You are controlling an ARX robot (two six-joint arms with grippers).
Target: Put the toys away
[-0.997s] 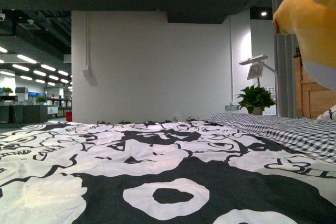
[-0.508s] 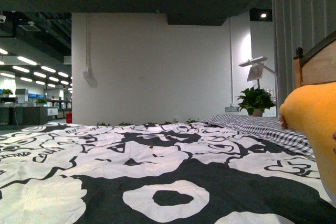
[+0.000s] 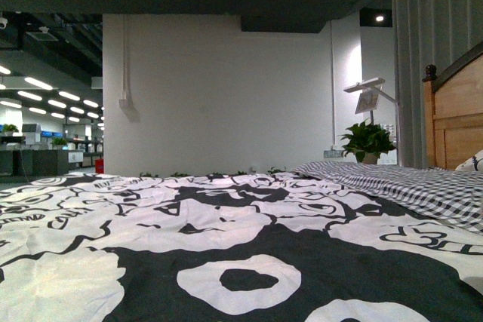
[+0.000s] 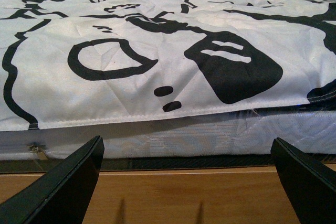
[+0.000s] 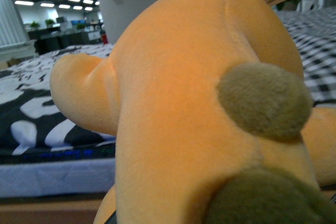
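At bed's near edge, L gripper [image 4: 186, 142] hangs, fingers [image 4: 68, 182] spread wide, facing mattress [image 4: 210, 135] and b/w duvet [image 4: 157, 35]. Orange plush [image 5: 184, 103] fills R wrist cam by that edge; R gripper hidden, can't tell its grip. Past far right corner: plant [image 3: 367, 142].

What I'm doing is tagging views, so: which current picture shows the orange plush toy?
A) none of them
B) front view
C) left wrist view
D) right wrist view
D: the orange plush toy fills the right wrist view, while the front view shows only the bedspread and room, and the left wrist view shows the open left gripper facing the bed's edge.
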